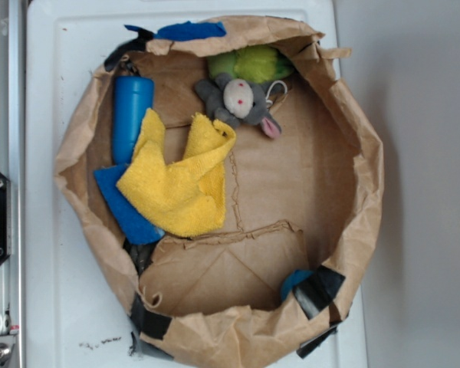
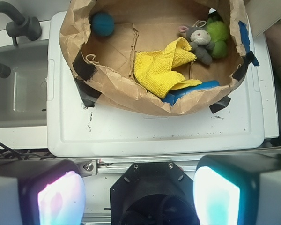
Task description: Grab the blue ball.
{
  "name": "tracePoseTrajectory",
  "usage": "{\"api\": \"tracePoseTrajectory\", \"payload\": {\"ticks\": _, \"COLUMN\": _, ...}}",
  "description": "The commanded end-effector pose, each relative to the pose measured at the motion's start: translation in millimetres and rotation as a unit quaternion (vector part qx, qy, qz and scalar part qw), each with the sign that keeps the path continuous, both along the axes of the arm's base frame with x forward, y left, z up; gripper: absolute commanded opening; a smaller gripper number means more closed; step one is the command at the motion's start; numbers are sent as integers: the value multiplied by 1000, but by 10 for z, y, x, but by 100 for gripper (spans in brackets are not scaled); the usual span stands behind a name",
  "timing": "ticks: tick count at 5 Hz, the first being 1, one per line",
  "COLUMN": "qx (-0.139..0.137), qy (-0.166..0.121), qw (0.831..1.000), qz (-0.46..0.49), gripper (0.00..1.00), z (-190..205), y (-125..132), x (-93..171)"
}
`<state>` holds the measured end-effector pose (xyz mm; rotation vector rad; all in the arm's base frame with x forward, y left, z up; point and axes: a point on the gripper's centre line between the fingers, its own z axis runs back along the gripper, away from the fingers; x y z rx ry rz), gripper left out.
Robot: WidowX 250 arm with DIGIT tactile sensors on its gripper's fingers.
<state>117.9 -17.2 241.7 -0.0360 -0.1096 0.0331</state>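
Observation:
The blue ball [image 1: 294,282] lies at the near right of the paper bag's floor, half hidden behind the bag's rim and a strip of black tape. In the wrist view the blue ball [image 2: 102,23] shows at the far left inside the bag. My gripper [image 2: 138,197] hangs well back from the bag, over the black robot base, outside the white surface's edge. Its two lit fingers [image 2: 58,199] stand wide apart with nothing between them. No gripper shows in the exterior view.
The low brown paper bag [image 1: 356,161] sits on a white plastic surface [image 1: 61,69]. Inside are a yellow cloth [image 1: 180,180], a tall blue cylinder [image 1: 130,115], a flat dark-blue sheet [image 1: 126,207], a grey plush mouse [image 1: 238,100] and a green plush [image 1: 253,63]. A sink [image 2: 18,89] lies beside it.

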Motion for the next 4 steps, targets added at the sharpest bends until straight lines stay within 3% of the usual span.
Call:
{"api": "tracePoseTrajectory", "payload": {"ticks": 1, "qx": 0, "qy": 0, "qw": 1000, "qz": 0, "gripper": 100, "z": 0, "y": 0, "x": 0}}
{"api": "tracePoseTrajectory", "payload": {"ticks": 3, "qx": -3, "qy": -5, "qw": 996, "qz": 87, "gripper": 100, "z": -24, "y": -318, "x": 648}}
{"api": "tracePoseTrajectory", "payload": {"ticks": 4, "qx": 1, "qy": -17, "qw": 998, "qz": 61, "gripper": 100, "z": -146, "y": -286, "x": 962}}
